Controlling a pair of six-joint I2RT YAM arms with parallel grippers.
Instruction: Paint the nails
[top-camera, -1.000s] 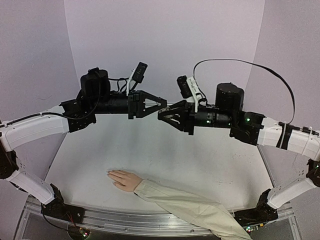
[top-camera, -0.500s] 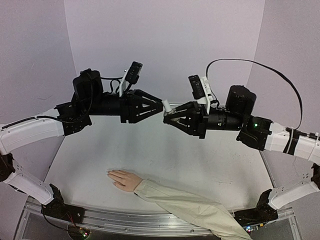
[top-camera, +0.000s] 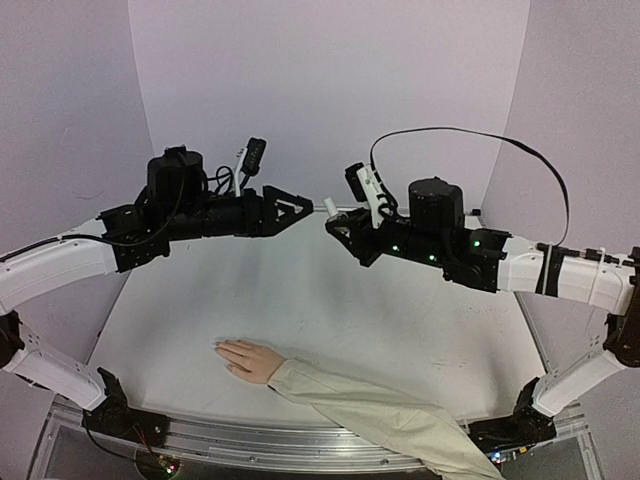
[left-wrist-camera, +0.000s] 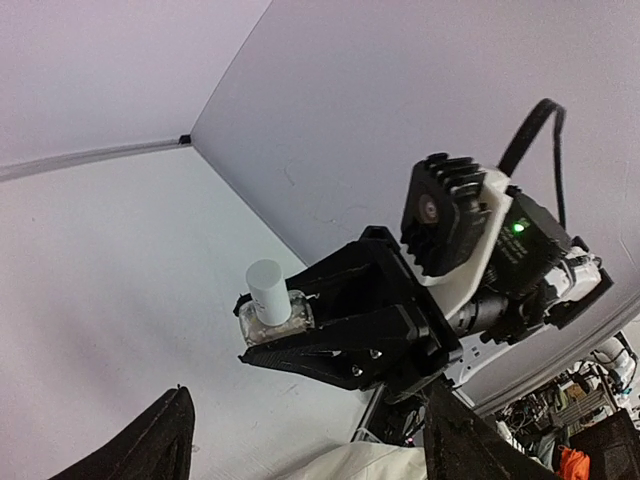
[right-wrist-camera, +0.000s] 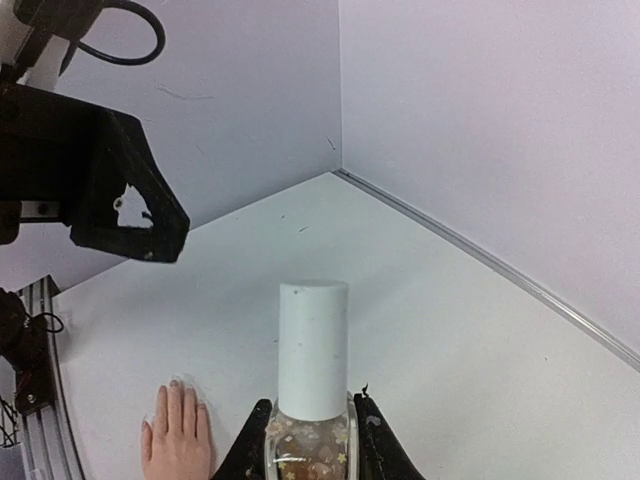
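Observation:
A pale mannequin hand (top-camera: 250, 358) with a beige sleeve (top-camera: 390, 420) lies palm down near the table's front edge. Its nails (top-camera: 218, 346) are barely distinguishable from the skin. The hand also shows in the right wrist view (right-wrist-camera: 178, 440). High above the table's middle, my right gripper (top-camera: 335, 225) is shut on a small clear bottle (right-wrist-camera: 312, 440) with a white cap (right-wrist-camera: 312, 345). The cap points up, tilted slightly left. In the left wrist view the bottle (left-wrist-camera: 272, 305) hangs ahead of my left gripper (left-wrist-camera: 310, 450), whose fingers stand wide open and empty.
The white table (top-camera: 400, 320) is boxed in by pale purple walls at the back and both sides. An aluminium rail (top-camera: 250, 435) runs along the near edge. A black cable (top-camera: 480, 135) loops above the right arm.
My left gripper has opened and drawn back to the left, away from the bottle's cap. The right arm has turned and shifted a little left, still holding the bottle.

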